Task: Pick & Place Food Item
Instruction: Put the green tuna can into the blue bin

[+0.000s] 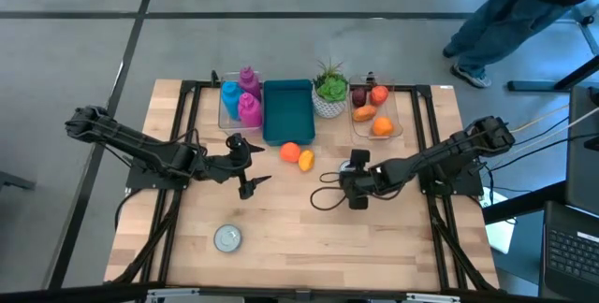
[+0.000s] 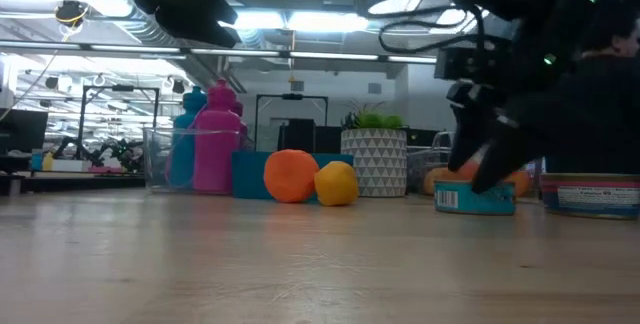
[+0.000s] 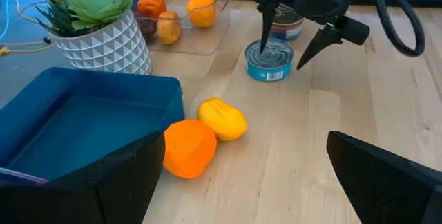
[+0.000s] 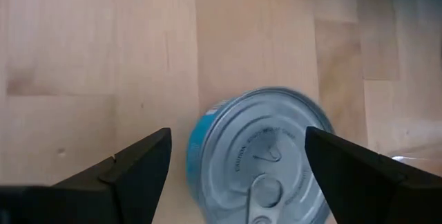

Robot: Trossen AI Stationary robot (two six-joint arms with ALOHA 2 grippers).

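Observation:
A tin can with a blue label and a pull-tab lid stands upright on the wooden table, right of centre. My right gripper hangs over it, slanting down and open, one finger on either side of the can. I cannot tell whether a fingertip touches the lid. An orange food item and a yellow one lie side by side on the table at the near edge of the blue tray. My left gripper waits open, left of these two.
A second can stands just to the right of the first, and a third sits near the front left. At the back are a clear bin of bottles, a potted plant and a clear bin of fruit. A person stands beyond the table.

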